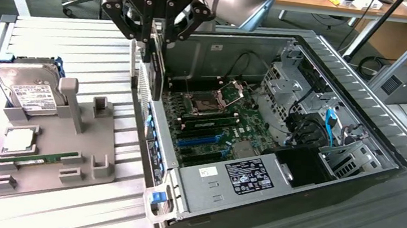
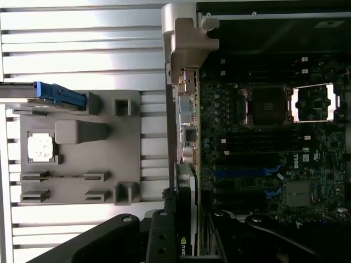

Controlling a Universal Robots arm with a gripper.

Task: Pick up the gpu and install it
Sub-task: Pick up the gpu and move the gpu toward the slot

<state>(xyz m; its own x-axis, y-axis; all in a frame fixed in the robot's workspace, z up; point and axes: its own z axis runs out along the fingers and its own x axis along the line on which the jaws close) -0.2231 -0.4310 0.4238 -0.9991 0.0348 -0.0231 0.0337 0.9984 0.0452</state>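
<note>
The gpu [image 1: 157, 78] hangs on edge, a dark card. My gripper [image 1: 156, 41] is shut on its top edge. The card hovers over the left wall of the open computer case [image 1: 256, 40], above the motherboard [image 1: 214, 121] and apart from the blue expansion slots [image 1: 204, 141]. In the wrist view the gpu [image 2: 186, 192] shows edge-on between the black fingers [image 2: 160, 241], along the edge of the motherboard [image 2: 258, 153], with the blue slots [image 2: 241, 173] beside it.
A grey parts fixture [image 1: 50, 132] lies to the exterior view's left of the case, holding a silver hard drive [image 1: 28, 87], a square chip [image 1: 19, 140] and a green memory stick [image 1: 36, 157]. Drive cages and cables crowd the case's right side [image 1: 316, 120].
</note>
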